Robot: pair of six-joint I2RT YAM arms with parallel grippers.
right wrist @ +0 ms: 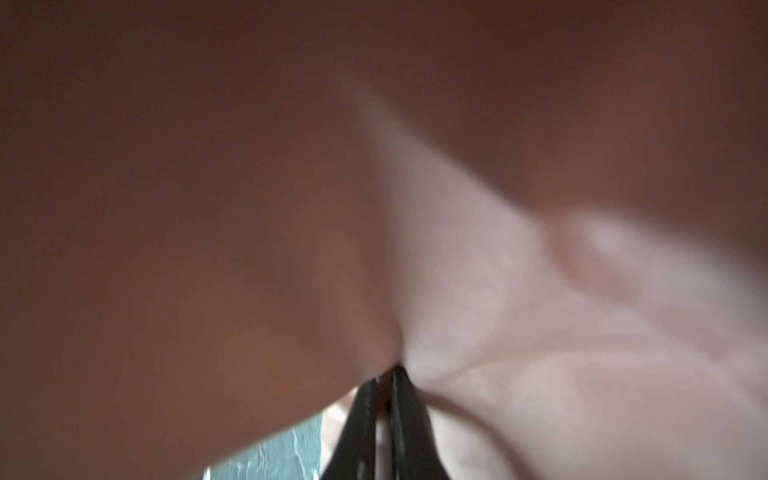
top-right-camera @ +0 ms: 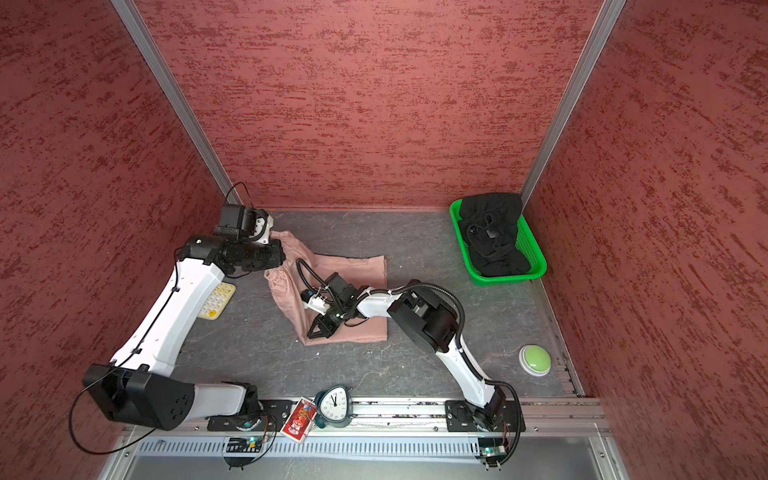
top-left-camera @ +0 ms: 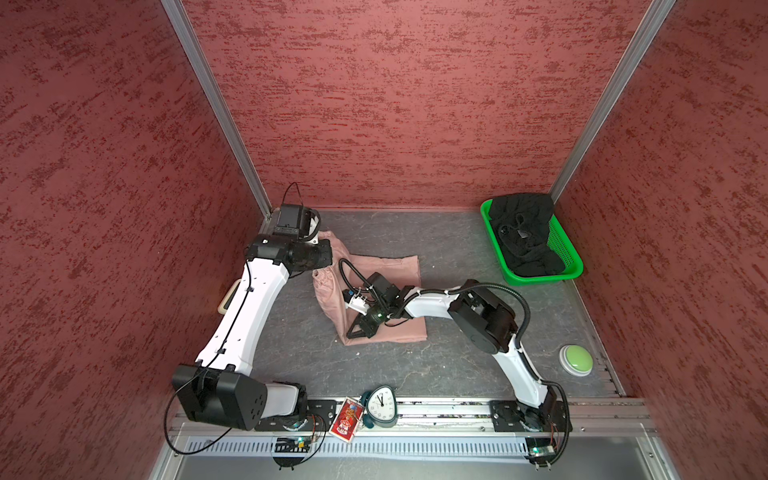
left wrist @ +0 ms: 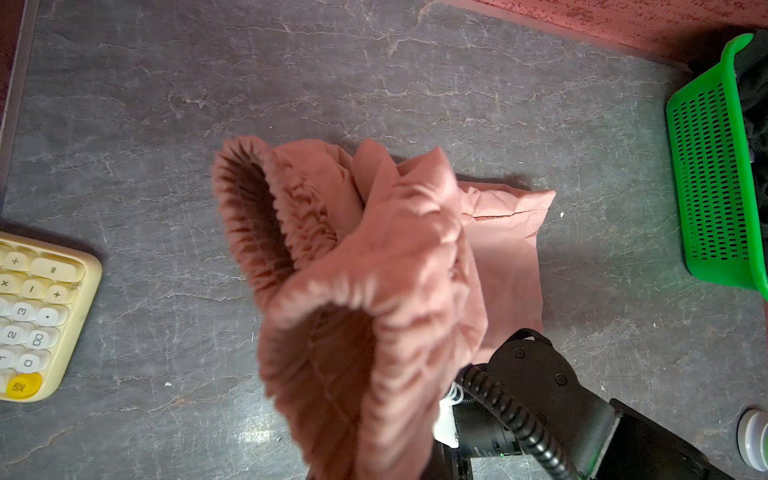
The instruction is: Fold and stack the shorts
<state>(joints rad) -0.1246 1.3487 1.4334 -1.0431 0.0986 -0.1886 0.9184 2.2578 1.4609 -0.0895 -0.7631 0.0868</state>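
Observation:
The pink shorts (top-left-camera: 386, 270) (top-right-camera: 353, 270) lie partly folded mid-table. My left gripper (top-left-camera: 325, 266) (top-right-camera: 277, 266) is shut on their gathered waistband (left wrist: 291, 216) and holds it up off the table at the far left; in the left wrist view the hanging cloth hides the jaws. At the near left corner of the cloth, my right gripper (top-left-camera: 352, 332) (top-right-camera: 316, 330) (right wrist: 384, 382) is shut on a pinch of pink fabric (right wrist: 498, 332), which fills the right wrist view. The black shorts (top-left-camera: 523, 232) (top-right-camera: 492, 232) lie crumpled in the green basket (top-left-camera: 544, 278) (top-right-camera: 511, 278) at the far right.
A cream calculator (top-right-camera: 216, 301) (left wrist: 33, 316) lies at the left under my left arm. A green button (top-left-camera: 575, 359) sits at the near right. A small clock (top-left-camera: 380, 405) and a red card packet (top-left-camera: 345, 419) rest on the front rail. Red walls enclose three sides.

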